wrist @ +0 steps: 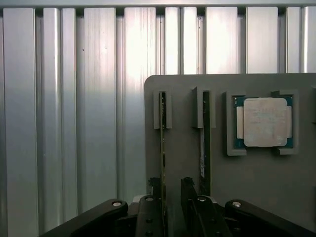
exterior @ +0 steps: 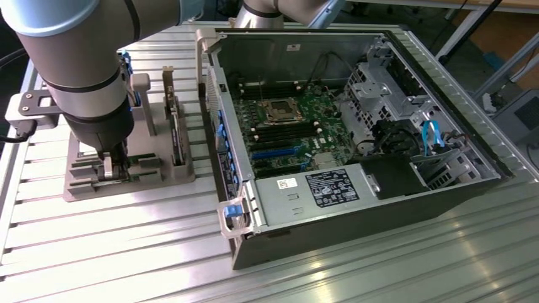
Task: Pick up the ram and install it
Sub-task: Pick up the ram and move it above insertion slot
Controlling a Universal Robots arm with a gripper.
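**Item:** ram (wrist: 203,148). Green stick with a whitish label, standing on edge in a slot of the grey holder (wrist: 182,148). It is not gripped.

**Neighbours:** a second stick (wrist: 162,128) in the adjacent slot and a processor (wrist: 265,121) in its recess.

**Gripper** (wrist: 172,200): fingers apart, narrow gap, holding nothing. It is low over the holder. The gap lies between the two sticks, and neither is clearly inside it.

**Destination:** open case (exterior: 354,208), to the exterior view's right of the holder. The board (exterior: 286,132) is exposed.

**Handling note (judgement):**
- Centre the gap squarely over the ram's top edge.
- Keep the fingers parallel to its flat faces.
- Clamp mid-length.
- Draw it straight up out of the slot without rocking, keeping clear of the neighbouring stick.
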